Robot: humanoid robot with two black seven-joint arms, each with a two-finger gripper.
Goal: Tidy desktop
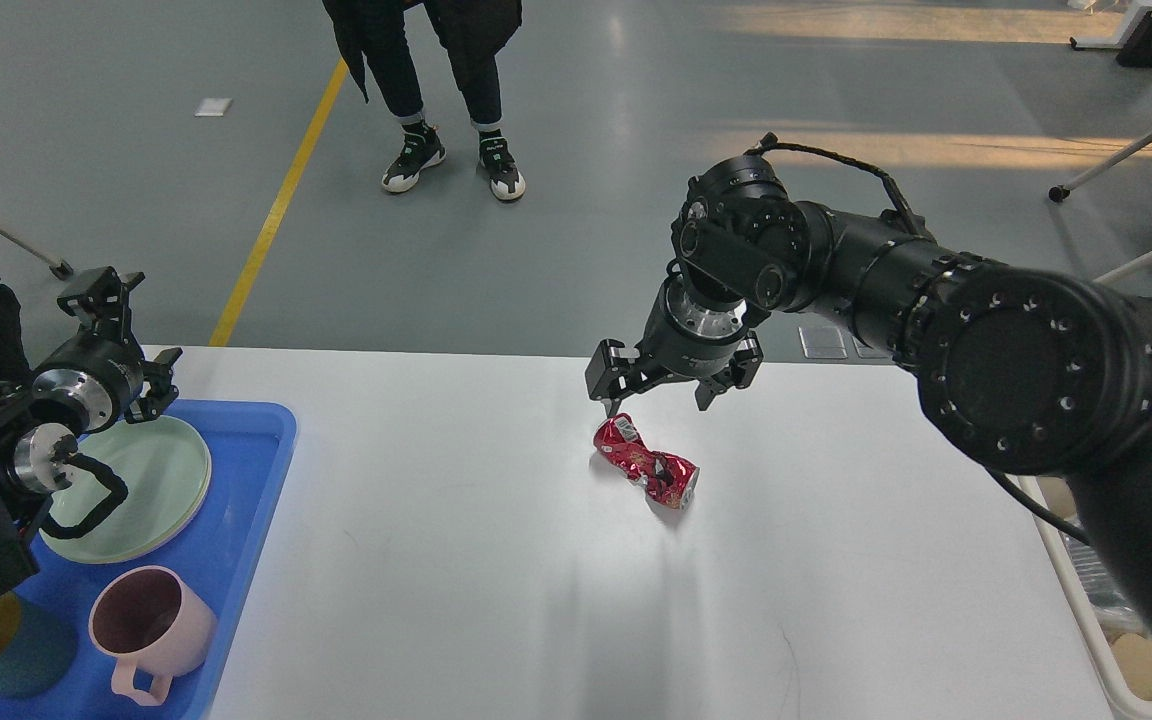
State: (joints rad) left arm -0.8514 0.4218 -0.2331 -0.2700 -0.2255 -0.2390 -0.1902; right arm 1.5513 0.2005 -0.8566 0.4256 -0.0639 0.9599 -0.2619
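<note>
Desktop [496, 600] spreads white below you; your right gripper [658, 400] hangs just above the crushed red can [646, 466] lying mid-table, fingers spread wide, empty; your left gripper [114, 330], holding nothing, hovers over the blue tray [246, 480]

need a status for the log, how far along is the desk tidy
Done: plate and pink mug sit in the blue tray. In hand: the open right gripper hangs just above the crushed red can. Left: grasp the can and clear it off the desktop.
</note>
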